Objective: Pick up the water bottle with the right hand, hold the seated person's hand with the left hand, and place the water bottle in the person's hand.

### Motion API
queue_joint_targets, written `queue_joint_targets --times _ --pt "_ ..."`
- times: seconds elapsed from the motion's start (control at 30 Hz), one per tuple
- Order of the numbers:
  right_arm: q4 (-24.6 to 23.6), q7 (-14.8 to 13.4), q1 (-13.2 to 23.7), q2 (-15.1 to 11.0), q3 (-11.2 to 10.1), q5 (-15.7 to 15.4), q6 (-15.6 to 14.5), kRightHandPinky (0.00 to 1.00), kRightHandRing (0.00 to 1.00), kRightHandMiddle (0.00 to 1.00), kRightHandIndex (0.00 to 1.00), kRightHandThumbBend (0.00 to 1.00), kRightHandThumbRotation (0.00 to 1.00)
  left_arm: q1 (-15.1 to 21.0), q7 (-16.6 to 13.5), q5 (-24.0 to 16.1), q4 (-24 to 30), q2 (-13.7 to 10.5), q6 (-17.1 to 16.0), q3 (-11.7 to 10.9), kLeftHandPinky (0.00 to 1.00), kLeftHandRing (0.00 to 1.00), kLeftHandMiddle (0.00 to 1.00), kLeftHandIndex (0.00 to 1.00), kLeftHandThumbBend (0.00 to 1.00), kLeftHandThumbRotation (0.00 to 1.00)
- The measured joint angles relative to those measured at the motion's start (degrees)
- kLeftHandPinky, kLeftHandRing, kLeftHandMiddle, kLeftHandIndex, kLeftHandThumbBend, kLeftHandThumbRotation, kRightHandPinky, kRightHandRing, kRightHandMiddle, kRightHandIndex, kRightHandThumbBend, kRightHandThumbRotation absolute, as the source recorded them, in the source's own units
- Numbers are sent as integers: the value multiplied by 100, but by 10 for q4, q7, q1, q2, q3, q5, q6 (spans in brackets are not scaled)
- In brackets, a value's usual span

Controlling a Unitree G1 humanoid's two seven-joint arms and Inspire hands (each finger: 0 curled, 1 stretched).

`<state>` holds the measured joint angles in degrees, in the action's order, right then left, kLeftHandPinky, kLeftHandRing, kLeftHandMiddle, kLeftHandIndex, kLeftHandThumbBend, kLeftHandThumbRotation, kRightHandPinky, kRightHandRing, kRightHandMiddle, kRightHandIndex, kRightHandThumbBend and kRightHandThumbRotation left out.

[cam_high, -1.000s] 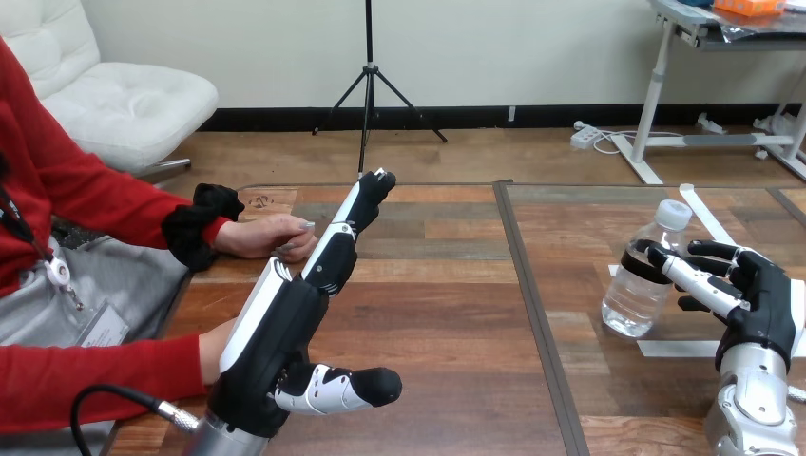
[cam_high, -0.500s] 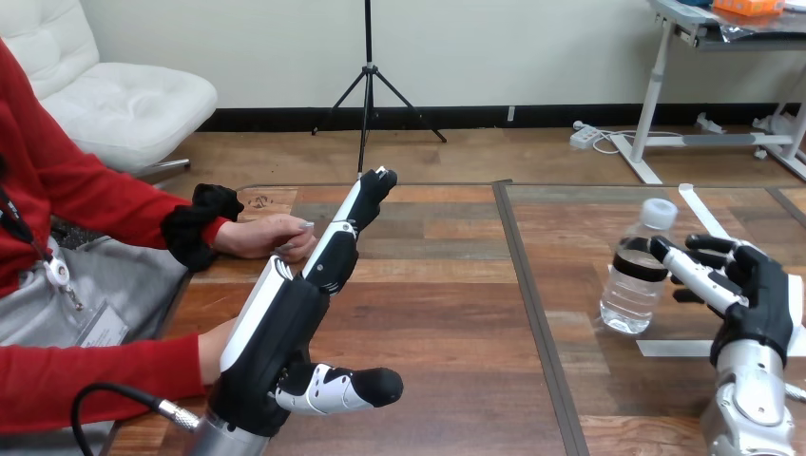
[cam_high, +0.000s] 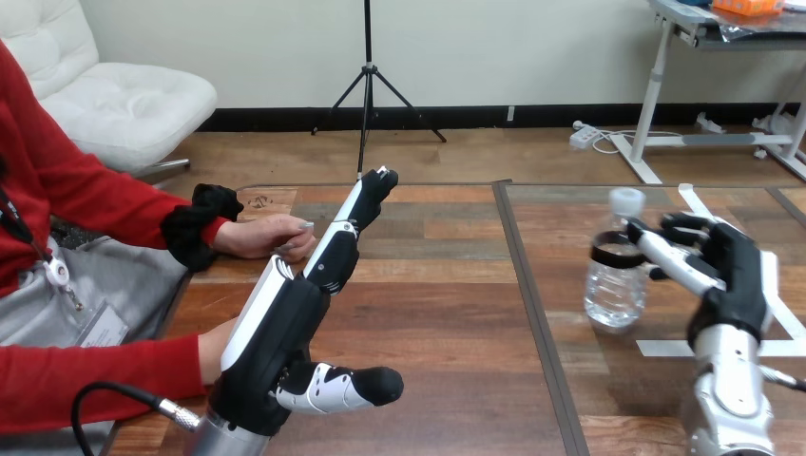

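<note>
- our right hand's fingers (cam_high: 665, 261) are curled round the upper part of the clear water bottle (cam_high: 613, 285), across its dark band and just below the white cap (cam_high: 625, 199).
- the right hand (cam_high: 732, 280) stands to the right of the bottle, over the right half of the wooden table (cam_high: 437, 304); its silver forearm (cam_high: 727, 408) rises from the bottom edge.
- the bottle is upright; from this angle we cannot tell whether its base touches the table or hangs just above it.
- our left hand's fingers (cam_high: 347, 233) are straight and together, pointing away from us; the thumb (cam_high: 347, 388) sticks out to the right. they hold nothing.
- the left hand (cam_high: 280, 332) is raised on edge over the table's left half.
- the person's upper hand (cam_high: 266, 236) rests on the table just left of those fingers; we cannot tell if they touch.
- the person's lower hand (cam_high: 211, 350) lies partly hidden behind our left palm.
</note>
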<state>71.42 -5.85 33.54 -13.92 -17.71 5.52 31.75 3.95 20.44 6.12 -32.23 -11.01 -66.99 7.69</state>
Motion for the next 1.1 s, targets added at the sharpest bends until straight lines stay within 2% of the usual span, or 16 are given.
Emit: queue_joint_targets --times 0.37,0.7,0.97,1.1 --pt "-20 -12 -2 5 31 -33 1 49 55 56 52 91 0 0 0 -1 0 0 2 0 100 100 100 100 100 78" --pt "-39 -23 -8 3 56 -67 0 59 66 66 67 93 0 0 1 0 0 0 2 -1 100 100 100 100 100 77" --pt "-51 5 -17 1 59 -61 -10 68 78 79 81 95 2 0 2 1 0 0 2 -1 100 100 100 100 100 76" --pt "-54 13 -22 1 60 -63 -12 74 83 84 87 96 8 0 1 0 0 0 2 -1 100 100 100 100 100 77"
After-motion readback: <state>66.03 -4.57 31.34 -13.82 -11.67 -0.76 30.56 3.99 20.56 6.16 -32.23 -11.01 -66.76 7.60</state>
